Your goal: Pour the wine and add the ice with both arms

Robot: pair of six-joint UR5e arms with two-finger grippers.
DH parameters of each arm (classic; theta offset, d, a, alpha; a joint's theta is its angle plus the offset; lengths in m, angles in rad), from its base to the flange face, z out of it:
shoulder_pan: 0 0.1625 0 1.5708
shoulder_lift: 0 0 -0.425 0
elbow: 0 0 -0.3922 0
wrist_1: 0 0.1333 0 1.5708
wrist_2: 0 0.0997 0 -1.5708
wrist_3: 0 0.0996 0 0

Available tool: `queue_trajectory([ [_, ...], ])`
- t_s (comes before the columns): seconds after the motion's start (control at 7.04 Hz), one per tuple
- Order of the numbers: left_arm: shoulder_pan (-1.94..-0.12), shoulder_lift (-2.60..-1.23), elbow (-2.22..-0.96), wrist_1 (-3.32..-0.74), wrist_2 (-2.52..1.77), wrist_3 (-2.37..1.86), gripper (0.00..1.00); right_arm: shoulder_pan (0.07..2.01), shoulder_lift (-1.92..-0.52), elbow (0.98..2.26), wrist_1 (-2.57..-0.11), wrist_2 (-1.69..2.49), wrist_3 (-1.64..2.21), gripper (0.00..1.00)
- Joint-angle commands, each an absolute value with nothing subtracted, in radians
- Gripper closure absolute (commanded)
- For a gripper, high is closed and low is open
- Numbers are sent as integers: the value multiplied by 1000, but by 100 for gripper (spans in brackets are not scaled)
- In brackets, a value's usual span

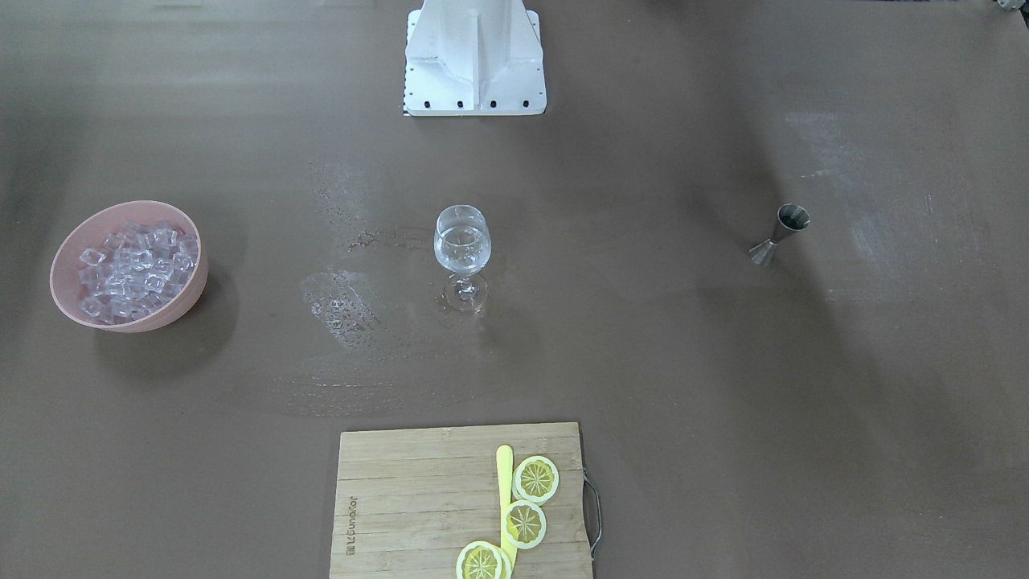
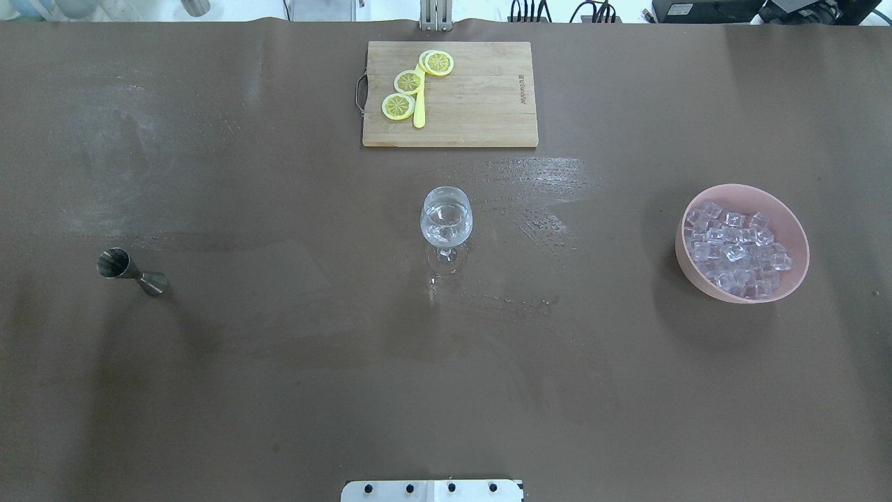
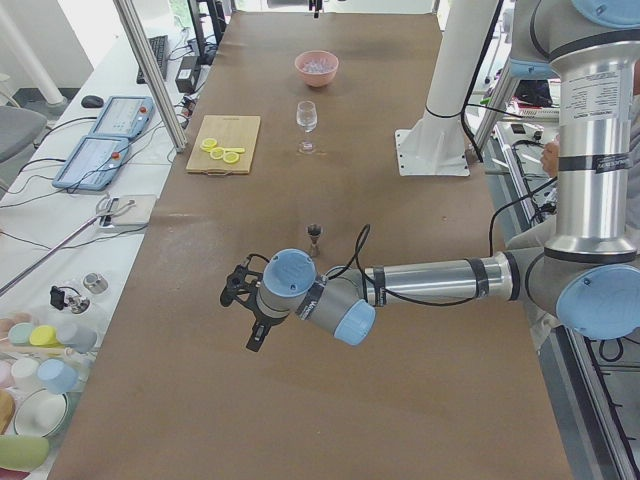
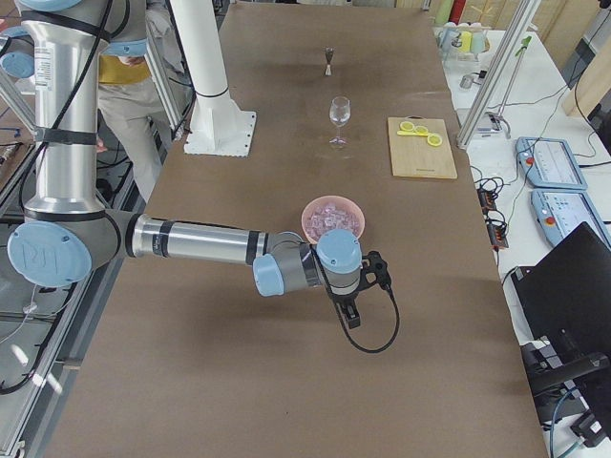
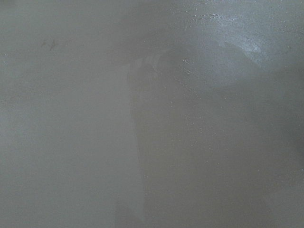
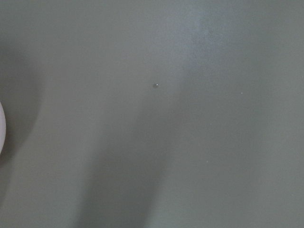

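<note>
The left arm's gripper [image 3: 255,338] hangs low over the brown table [image 2: 279,383] at its left end; whether its fingers are spread or pressed together cannot be told from here. A steel jigger [image 2: 131,272] stands near it, between it and the wine glass [image 2: 446,226], which stands well apart at mid-table with a little clear wine [image 2: 446,230] in its bowl. Beyond the glass a cutting board [image 2: 481,97] carries lemon slices [image 2: 398,106]. The ice [image 2: 732,251] fills a pink bowl [image 2: 686,261] just beside the right gripper [image 4: 351,315], whose fingers likewise cannot be judged.
</note>
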State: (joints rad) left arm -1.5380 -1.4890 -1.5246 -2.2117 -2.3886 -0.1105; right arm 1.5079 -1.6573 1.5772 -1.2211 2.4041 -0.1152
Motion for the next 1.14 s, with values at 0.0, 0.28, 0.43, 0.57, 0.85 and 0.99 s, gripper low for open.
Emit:
queue_trajectory([
  [0.0,-1540,-1486,-1531,-2220,-2388,-104,2,1508,-1663,1585,-1221,2413,-115,0],
  [0.28,-1539,-1470,-1537,-2230,-2390,-110,2,1508,-1652,1583,-1223,2407,-115,0],
  [0.43,-1537,-1471,-1528,-2230,-2398,-113,2,1509,-1663,1588,-1220,2411,-115,0],
  [0.57,-1536,-1459,-1534,-2252,-2408,-115,2,1509,-1655,1598,-1221,2407,-115,0],
  [0.85,-1532,-1459,-1540,-2334,-2414,-155,2,1509,-1657,1664,-1230,2408,-97,0],
  [0.99,-1513,-1459,-1540,-2392,-2460,-158,2,1509,-1655,1666,-1230,2424,-92,0],
])
